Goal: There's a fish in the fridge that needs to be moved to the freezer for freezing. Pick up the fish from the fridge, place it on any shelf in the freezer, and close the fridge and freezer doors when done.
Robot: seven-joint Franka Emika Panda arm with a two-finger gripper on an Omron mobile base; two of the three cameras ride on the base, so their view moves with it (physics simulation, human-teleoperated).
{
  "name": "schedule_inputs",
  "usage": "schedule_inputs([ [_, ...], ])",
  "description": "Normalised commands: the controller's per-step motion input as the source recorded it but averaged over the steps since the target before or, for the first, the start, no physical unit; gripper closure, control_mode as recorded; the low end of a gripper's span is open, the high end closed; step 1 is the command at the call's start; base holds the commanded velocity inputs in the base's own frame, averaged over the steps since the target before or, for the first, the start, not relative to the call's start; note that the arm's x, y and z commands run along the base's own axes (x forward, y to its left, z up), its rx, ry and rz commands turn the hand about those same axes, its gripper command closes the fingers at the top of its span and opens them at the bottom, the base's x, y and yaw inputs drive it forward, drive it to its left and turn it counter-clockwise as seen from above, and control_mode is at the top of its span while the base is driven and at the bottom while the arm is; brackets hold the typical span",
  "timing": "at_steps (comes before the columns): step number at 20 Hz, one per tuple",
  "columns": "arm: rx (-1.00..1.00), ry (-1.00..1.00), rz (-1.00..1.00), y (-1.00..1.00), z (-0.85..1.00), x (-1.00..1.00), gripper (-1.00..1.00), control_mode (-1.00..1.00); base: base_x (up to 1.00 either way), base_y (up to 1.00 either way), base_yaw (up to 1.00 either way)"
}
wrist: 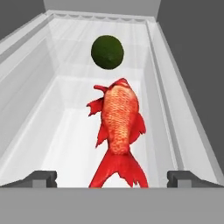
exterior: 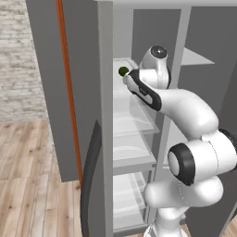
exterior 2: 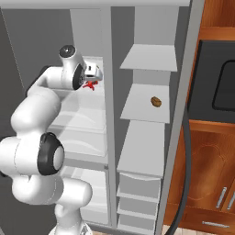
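Spread jaws flank the fish [wrist: 117,127] lying on a clear fridge [exterior: 132,115] shelf, seemingly untouched, green ball [wrist: 107,52] beyond.

1. The arm [exterior: 194,115] is made of glossy white rounded segments, thick and smooth.
2. Dark, nearly black rings mark the joints, widest around the big elbow joint.
3. A black strip runs along the slim white link near the wrist.
4. A round grey-dark cap tops the wrist housing.
5. The tool [wrist: 112,177] ends in two small dark grey squared finger tips.
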Motion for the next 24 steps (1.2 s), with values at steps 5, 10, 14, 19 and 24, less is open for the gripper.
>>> schedule_inputs([
  [5,0.00,0.03,0.00,-0.03,-0.04,0.25,-1.00,-1.00,0.00,0.00,0.00],
  [10,0.00,0.06,0.00,0.00,-0.11,0.20,-1.00,-1.00,0.00,0.00,0.00],
  [14,0.00,0.09,0.00,0.00,-0.23,0.18,-1.00,-1.00,0.00,0.00,0.00],
  [19,0.00,0.11,0.00,0.00,-0.29,0.09,-1.00,-1.00,0.00,0.00,0.00],
  [24,0.00,0.08,0.00,0.00,-0.11,0.18,-1.00,-1.00,0.00,0.00,0.00],
])
